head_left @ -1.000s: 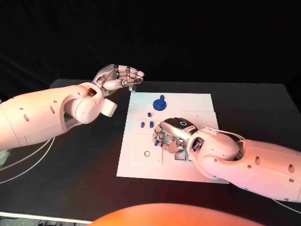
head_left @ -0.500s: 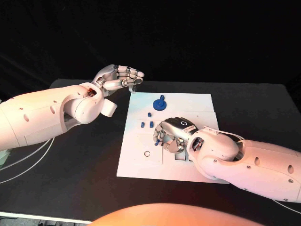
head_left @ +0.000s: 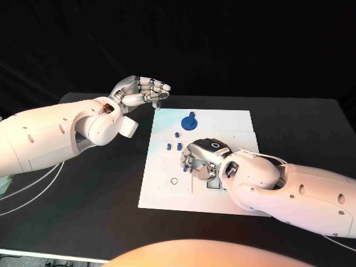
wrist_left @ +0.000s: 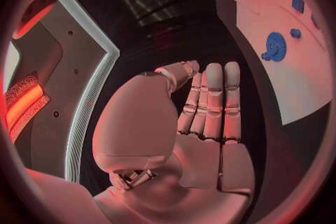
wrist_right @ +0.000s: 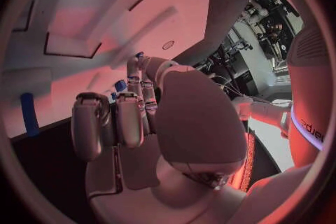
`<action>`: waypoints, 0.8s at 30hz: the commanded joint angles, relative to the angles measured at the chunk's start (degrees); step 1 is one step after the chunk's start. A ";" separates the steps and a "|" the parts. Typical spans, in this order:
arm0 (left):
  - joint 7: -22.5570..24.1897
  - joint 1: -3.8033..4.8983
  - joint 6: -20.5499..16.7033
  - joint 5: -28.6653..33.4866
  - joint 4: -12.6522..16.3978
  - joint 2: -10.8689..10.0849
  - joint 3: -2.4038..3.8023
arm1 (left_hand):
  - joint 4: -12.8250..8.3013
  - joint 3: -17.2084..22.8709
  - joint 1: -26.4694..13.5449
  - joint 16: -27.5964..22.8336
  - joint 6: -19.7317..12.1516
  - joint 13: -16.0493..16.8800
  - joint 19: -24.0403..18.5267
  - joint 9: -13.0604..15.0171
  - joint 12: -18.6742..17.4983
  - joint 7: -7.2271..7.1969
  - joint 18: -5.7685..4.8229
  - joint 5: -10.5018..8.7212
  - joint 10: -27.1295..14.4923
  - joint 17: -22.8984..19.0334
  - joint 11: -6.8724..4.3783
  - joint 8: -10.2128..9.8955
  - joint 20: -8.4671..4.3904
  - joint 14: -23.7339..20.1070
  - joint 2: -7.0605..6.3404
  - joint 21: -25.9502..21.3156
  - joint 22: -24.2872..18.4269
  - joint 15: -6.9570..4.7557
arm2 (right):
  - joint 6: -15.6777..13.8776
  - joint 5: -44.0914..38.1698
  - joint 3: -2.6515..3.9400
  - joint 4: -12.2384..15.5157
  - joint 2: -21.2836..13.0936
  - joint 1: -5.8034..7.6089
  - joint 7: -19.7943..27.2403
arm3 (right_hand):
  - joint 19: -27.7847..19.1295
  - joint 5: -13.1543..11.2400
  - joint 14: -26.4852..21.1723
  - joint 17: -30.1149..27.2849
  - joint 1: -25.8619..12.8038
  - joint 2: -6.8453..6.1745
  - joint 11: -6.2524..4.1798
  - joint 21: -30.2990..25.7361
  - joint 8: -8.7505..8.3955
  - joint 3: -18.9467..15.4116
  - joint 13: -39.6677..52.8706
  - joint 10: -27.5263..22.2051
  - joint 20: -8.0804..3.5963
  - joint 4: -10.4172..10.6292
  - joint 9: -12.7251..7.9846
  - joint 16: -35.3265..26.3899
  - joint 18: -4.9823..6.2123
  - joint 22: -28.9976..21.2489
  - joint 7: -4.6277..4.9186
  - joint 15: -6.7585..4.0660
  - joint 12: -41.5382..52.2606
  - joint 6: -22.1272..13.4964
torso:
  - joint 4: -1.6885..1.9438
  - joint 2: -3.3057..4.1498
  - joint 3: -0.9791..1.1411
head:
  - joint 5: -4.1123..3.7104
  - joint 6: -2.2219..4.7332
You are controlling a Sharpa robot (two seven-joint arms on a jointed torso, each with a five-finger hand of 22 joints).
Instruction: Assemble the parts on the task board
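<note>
The task board (head_left: 166, 186) lies flat in the middle of the black table (head_left: 82, 206), and the right hand (head_left: 203, 161) is over its centre. In the head view the fingers (head_left: 188, 162) of this hand curl downward well above the board, their tips just beside a small blue part (head_left: 183, 167) that shows at their edge. The right wrist view shows two fingers bent in and the others reaching toward the board, with a bit of blue (wrist_right: 120, 85) at the fingertips; whether they actually pinch that part I cannot tell.

Just left of the right hand, two small blue parts (head_left: 174, 147) lie side by side, another small one (head_left: 177, 134) sits a little farther on, and the blue gear-shaped part (head_left: 189, 122) lies near the far edge. All of these are apart from the fingers.

The left hand (head_left: 142, 92) hovers above the table off the board's far left corner, well apart from the parts. Its fingers (wrist_left: 213, 103) lie close together and fairly straight in the left wrist view, holding nothing there, while the head view shows them bunched with the tips close together.
</note>
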 commanded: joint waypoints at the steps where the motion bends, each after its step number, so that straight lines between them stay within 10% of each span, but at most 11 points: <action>1: 0.13 0.02 0.99 -0.40 0.22 0.01 0.05 | -0.03 -0.46 -0.24 0.14 -0.27 -0.05 -0.17 0.06 0.13 -0.05 0.88 0.12 -0.54 0.03 -0.03 0.33 0.28 -0.20 0.46 -0.32 -0.08 0.14 | 4.43 -1.34 -0.18 0.08 0.26 -0.15 -1.12 | 3.10 0.24 3.34 1.67 -0.16 0.19 -1.57 0.09 0.25 0.25 0.04 2.05 0.18 -0.24 0.03 0.33 -0.60 13.05 0.28 0.21 -0.22 -0.04 | 0.04 0.05 0.02 | 0.01 -0.09; 16: -0.19 0.03 1.19 -0.75 0.26 0.01 0.05 | -0.08 -0.49 -0.24 0.24 -0.25 -0.08 -0.16 0.07 0.16 -0.07 0.89 0.14 -0.64 0.07 -0.04 0.41 0.29 -0.19 0.52 -0.31 -0.09 0.14 | 5.10 -1.63 -0.40 0.36 0.62 -0.15 -1.38 | 2.80 0.48 3.24 1.33 -1.93 -0.56 -1.40 -0.59 0.06 -0.41 -0.09 1.62 0.40 -0.32 0.34 0.13 -0.45 12.86 0.25 0.38 -1.12 -0.53 | 0.03 0.01 0.01 | -0.19 -0.04; 24: -0.27 0.03 1.22 -0.78 0.25 -0.01 0.05 | -0.08 -0.49 -0.24 0.24 -0.25 -0.08 -0.16 0.07 0.16 -0.07 0.89 0.14 -0.64 0.07 -0.04 0.41 0.29 -0.19 0.52 -0.31 -0.09 0.14 | 1.49 -1.27 -0.48 0.36 0.24 -0.15 -1.80 | -1.86 -0.46 0.85 -4.74 -5.42 -4.03 1.84 -11.57 -4.41 -3.61 -1.99 -8.83 2.74 1.07 -1.03 -4.85 1.59 9.80 1.39 3.23 -4.26 -6.32 | -0.06 -0.02 0.03 | -0.22 0.18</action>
